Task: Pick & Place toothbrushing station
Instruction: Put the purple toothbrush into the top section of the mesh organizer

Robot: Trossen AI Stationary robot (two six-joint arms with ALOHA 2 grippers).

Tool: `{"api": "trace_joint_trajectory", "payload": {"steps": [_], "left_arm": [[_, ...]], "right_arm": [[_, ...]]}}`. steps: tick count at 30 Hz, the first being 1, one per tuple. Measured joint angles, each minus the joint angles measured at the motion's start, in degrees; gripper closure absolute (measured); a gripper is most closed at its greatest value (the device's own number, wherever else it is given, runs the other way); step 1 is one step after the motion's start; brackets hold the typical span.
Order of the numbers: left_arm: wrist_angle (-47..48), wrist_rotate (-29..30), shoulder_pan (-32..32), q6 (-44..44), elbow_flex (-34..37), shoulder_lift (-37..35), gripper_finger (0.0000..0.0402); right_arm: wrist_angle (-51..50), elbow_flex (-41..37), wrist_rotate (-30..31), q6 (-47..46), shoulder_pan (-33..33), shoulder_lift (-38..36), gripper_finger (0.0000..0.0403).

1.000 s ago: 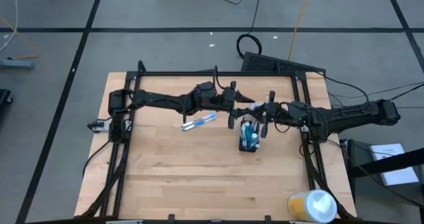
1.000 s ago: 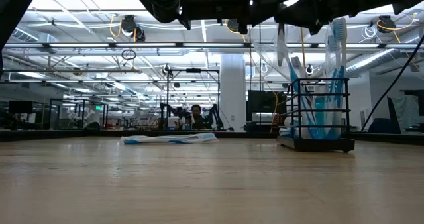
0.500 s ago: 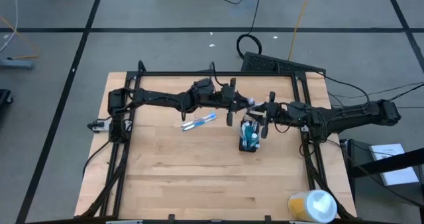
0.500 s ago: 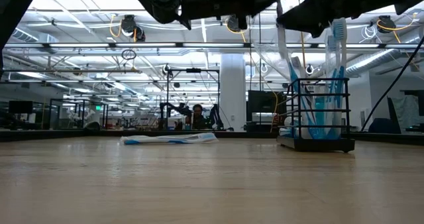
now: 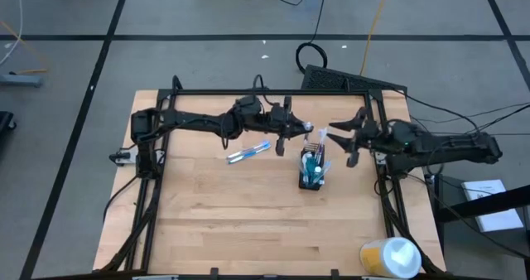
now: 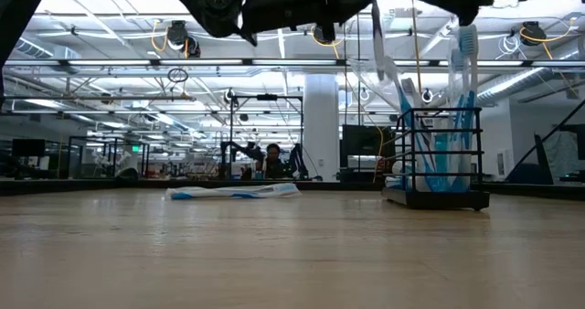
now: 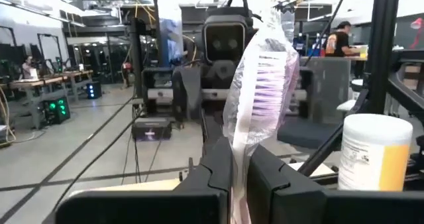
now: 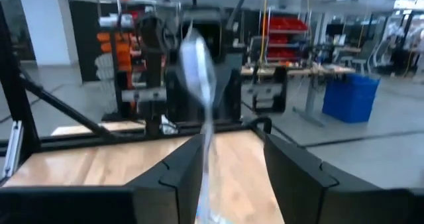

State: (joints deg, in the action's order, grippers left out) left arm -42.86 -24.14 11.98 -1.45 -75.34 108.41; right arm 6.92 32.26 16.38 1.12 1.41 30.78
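Counter [image 5: 248,222] from above: we see the mesh cup [image 5: 312,174] right of centre, brushes standing in it, and a wrapped brush pair [image 5: 249,152] lying apart to its left. Our left end effector [image 5: 296,132] sits just up-left of the cup, clamped on a wrapped brush [image 5: 317,135] held head up; the right end effector's fingers stand apart beside the cup. A yellow-and-white roll [image 5: 389,257] sits at the near right corner.

From counter height, the cup [image 6: 437,158] stands on the wood with brushes [image 6: 464,67] rising above its rim; the held brush [image 6: 382,58] hangs tilted beside it.

Left wrist: fingers [image 7: 215,174] pinch the brush [image 7: 258,98], bristles up; the roll [image 7: 372,151] is beyond.

Right wrist: fingers [image 8: 179,168] are spread, the blurred brush [image 8: 200,71] between them, apparently untouched.
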Motion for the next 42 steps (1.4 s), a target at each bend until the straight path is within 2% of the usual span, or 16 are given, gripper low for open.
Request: {"api": "trace_joint_trajectory", "payload": {"steps": [5,16,28,42], "left_arm": [[-4.4,0.7,-0.1,0.2,1.8,1.8,0.0387],[-11.1,1.6,0.4,3.2,1.1,8.8,0.0387],[-10.9,1.8,0.6,2.9,1.0,10.6,0.0387],[-12.5,2.2,0.6,5.0,1.0,16.6,0.0387]], "right_arm": [[0.2,0.0,-0.1,1.4,0.0,-1.3,0.0248],[1.6,0.0,-0.2,1.7,0.1,1.2,0.0248],[1.9,0.0,-0.1,1.8,0.1,1.5,0.0248],[2.0,0.0,0.0,1.7,0.1,2.8,0.0248]]}}
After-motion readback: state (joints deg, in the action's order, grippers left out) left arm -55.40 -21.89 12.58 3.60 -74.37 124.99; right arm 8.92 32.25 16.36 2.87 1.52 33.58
